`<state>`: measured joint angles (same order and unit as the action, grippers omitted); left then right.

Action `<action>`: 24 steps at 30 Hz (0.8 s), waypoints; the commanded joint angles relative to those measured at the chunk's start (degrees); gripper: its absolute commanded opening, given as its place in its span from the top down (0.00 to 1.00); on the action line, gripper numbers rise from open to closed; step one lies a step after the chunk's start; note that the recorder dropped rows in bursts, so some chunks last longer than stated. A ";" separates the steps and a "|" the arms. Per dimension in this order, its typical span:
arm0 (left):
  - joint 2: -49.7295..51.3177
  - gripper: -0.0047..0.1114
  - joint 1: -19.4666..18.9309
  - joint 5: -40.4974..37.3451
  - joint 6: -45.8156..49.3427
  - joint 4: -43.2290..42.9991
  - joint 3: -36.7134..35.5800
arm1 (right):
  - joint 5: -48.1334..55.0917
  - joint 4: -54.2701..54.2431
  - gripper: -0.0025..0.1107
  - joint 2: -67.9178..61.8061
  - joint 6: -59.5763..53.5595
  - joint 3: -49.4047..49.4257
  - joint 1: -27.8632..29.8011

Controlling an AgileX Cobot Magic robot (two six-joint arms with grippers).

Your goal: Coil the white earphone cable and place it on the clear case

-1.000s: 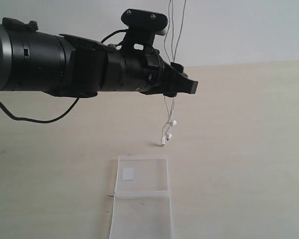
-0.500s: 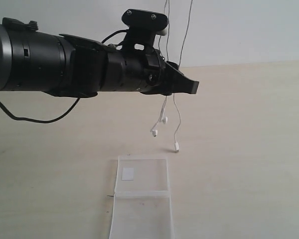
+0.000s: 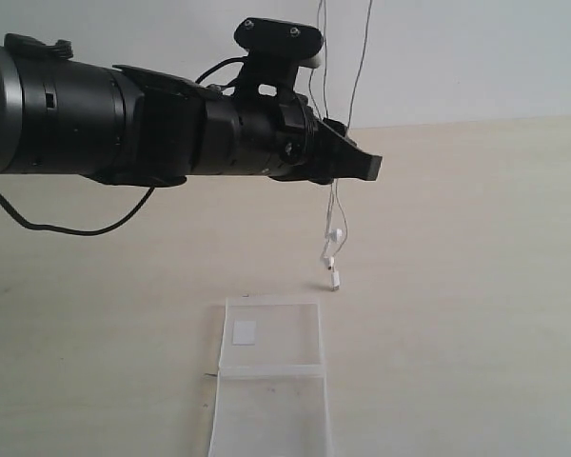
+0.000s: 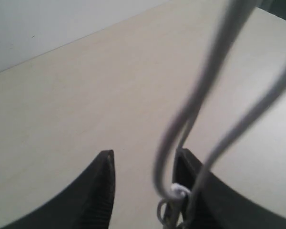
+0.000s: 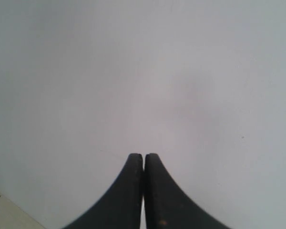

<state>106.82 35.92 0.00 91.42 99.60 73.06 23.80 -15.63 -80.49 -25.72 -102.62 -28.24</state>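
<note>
The white earphone cable point(image 3: 365, 48) hangs in three strands from above the exterior view. It passes my left gripper point(image 3: 358, 164), and its earbuds point(image 3: 331, 238) and plug point(image 3: 334, 283) dangle above the table. In the left wrist view the left gripper point(image 4: 144, 155) stands open. The cable point(image 4: 200, 90) runs between its jaws, close to one finger, with a small loop at that finger's base. The clear case point(image 3: 285, 333) lies open flat on the table, below and left of the dangling ends. My right gripper point(image 5: 143, 156) is shut and faces a blank wall; no cable shows past its tips.
The thick black left arm point(image 3: 124, 119) stretches across the upper left of the exterior view, and a black lead point(image 3: 67, 228) sags under it. The pale wooden table point(image 3: 476, 286) runs back to a white wall point(image 3: 476, 57).
The dangling ends swung: bunched a second ago, they split apart, and now hang together again a little further right. The left arm has barely moved.
</note>
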 commanded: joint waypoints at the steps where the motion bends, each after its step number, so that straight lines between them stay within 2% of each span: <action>1: -0.17 0.66 0.03 0.33 -0.20 0.35 0.39 | -0.79 0.11 0.98 0.47 0.28 -0.56 0.26; 2: -0.17 0.73 0.03 0.33 -0.20 0.35 0.51 | -0.79 0.11 0.98 0.47 0.28 -0.56 0.26; 4: -0.17 0.93 0.03 0.56 -0.20 0.35 0.74 | -0.79 0.11 0.98 0.47 0.28 -0.56 0.26; 5: -0.17 0.96 0.03 0.56 -0.08 0.35 0.90 | -0.79 0.11 0.98 0.47 0.28 -0.56 0.26; 12: -1.18 0.96 0.03 2.39 -0.08 0.35 0.92 | 0.59 3.71 0.98 3.49 1.52 -0.56 0.26; 15: -2.23 0.96 0.03 2.17 -0.08 0.35 0.92 | 6.87 12.11 0.98 6.54 12.21 -0.56 0.26; 24: -6.65 0.96 0.03 2.50 1.46 0.35 -0.12 | 27.39 22.71 0.98 15.37 19.83 -0.56 0.26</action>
<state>101.92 35.92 2.04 92.37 99.60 73.64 47.92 4.49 -67.23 -8.05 -102.72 -28.24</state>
